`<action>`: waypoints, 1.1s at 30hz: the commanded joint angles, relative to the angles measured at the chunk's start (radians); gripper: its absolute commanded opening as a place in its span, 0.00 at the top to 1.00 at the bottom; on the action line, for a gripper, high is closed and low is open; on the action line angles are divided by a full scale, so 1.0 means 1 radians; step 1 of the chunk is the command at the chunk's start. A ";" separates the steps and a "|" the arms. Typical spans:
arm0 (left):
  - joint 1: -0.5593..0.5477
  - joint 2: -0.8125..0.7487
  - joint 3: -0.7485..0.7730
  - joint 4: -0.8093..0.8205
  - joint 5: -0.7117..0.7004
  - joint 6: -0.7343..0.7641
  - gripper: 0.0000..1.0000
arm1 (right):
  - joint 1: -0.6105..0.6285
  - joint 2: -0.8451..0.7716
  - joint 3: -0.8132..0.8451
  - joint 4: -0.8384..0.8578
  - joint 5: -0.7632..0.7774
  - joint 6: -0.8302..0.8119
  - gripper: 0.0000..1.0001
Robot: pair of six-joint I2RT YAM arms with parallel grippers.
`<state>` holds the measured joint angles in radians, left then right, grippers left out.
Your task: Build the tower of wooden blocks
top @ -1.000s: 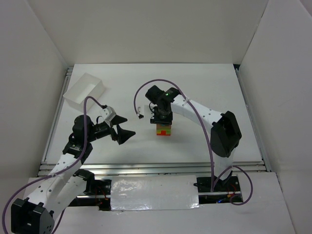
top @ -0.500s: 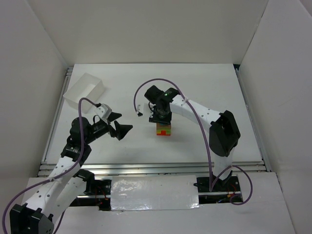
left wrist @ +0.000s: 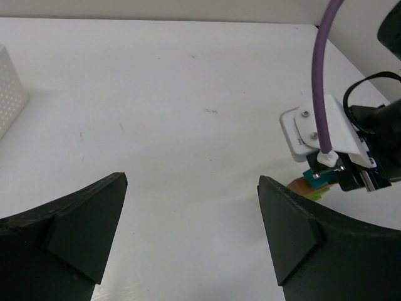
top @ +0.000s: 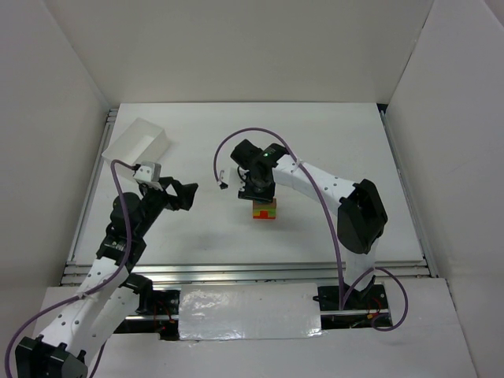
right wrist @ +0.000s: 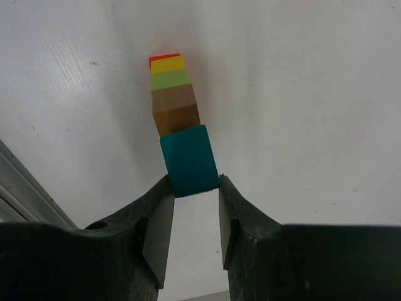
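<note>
Left gripper gapes over the table; at right, the tower peeks beneath the right gripper; box at left.

We see a white counter enclosed by white wall panels. In its far left corner sits an open-topped white box, set askew, with one side perforated. A metal rail lines the near edge, and a crinkled plastic sheet lies just beyond it.

Striped red, yellow, green, tan and teal up the wood block tower. Black on left gripper and right gripper; purple on the cable. White table, hole-dotted white box at ten o'clock.
</note>
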<state>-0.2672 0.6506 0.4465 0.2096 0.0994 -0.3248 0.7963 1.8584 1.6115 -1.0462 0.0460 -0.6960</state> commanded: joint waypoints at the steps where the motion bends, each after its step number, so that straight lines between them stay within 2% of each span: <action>1: -0.001 -0.012 -0.003 0.027 -0.092 -0.042 0.01 | 0.011 -0.007 0.018 0.043 0.012 0.012 0.68; 33: -0.001 0.027 0.009 0.028 -0.087 -0.036 0.01 | 0.009 -0.021 -0.021 0.048 0.028 0.007 0.65</action>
<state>-0.2672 0.6769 0.4450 0.2008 0.0196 -0.3473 0.7990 1.8584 1.5780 -1.0306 0.0692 -0.6960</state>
